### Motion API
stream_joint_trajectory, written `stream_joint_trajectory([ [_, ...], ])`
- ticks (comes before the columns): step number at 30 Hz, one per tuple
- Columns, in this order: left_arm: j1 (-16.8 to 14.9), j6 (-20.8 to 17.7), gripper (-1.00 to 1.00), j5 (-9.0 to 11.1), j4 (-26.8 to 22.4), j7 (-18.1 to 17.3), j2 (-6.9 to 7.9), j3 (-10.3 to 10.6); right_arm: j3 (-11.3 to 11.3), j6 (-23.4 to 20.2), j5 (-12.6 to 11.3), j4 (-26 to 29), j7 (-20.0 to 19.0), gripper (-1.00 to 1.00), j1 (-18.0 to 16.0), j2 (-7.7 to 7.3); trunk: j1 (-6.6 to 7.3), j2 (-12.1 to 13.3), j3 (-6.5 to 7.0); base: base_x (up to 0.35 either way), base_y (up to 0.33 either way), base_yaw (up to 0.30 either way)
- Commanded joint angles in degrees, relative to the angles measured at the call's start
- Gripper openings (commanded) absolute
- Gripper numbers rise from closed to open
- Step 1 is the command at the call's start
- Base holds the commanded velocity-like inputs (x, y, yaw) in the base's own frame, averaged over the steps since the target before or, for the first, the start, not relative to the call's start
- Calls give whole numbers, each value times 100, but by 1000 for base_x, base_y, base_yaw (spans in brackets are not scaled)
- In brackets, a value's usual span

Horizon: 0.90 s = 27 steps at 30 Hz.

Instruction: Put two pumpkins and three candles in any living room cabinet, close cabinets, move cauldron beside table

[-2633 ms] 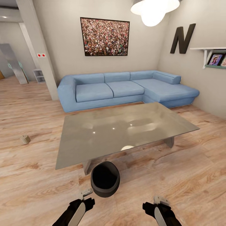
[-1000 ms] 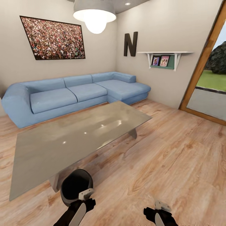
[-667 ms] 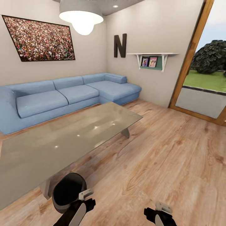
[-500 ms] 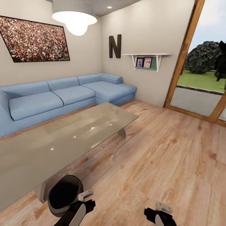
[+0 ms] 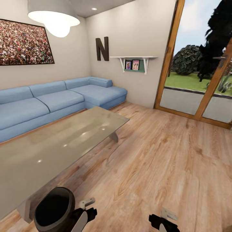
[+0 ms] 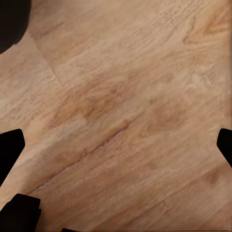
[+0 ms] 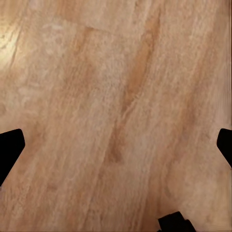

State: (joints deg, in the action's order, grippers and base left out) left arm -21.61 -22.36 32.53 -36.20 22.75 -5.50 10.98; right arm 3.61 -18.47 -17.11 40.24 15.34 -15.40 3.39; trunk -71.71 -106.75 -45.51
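Nearest the robot, both arms hang low over bare floor with nothing between the fingers. The left gripper (image 6: 116, 140) stands spread wide, its dark tips at opposite edges of the wrist view with only wood plank between; the right gripper (image 7: 116, 140) is spread the same way and holds nothing.

Just beside the left arm sits the cauldron (image 5: 54, 212), a round matte black pot with a thick rolled rim and a dark hollow mouth. It rests on the floor (image 5: 161, 167) close by the near corner of the table (image 5: 58, 145), next to one grey slab leg. Judged from that, the cauldron part of the task looks done.

The table is a long low rectangle with a glossy grey top that mirrors the ceiling lights. The floor is warm, grainy wood plank.

Beyond lies a soft blue corner sofa (image 5: 64, 96), then a pale wall with a shelf (image 5: 133, 59) and a wood-framed glass door (image 5: 196, 77) to a garden.

No pumpkin, candle or cabinet is in sight here, so the step in hand seems to be travel and search. The next move likely calls for turning the base until those small things come into view, keeping clear of the pot.
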Motion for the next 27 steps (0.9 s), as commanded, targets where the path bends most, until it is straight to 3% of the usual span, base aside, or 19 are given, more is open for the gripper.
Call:
stream_joint_trajectory([
  [1,-2,-9,100,60,5,54,5,24,8,-17,-61,7,28,100,-4,4,1,-3,-4,0,0,-277],
  [13,-2,22,100,43,176,54,8,8,17,18,-91,17,37,100,-6,6,1,-3,56,0,0,-246],
  [18,-2,290,100,24,445,61,6,8,10,19,-91,19,23,100,-7,4,1,-3,94,0,0,-194],
  [27,-2,354,100,8,473,59,-11,37,8,-2,-89,15,23,100,-6,4,1,-3,166,0,0,-179],
])
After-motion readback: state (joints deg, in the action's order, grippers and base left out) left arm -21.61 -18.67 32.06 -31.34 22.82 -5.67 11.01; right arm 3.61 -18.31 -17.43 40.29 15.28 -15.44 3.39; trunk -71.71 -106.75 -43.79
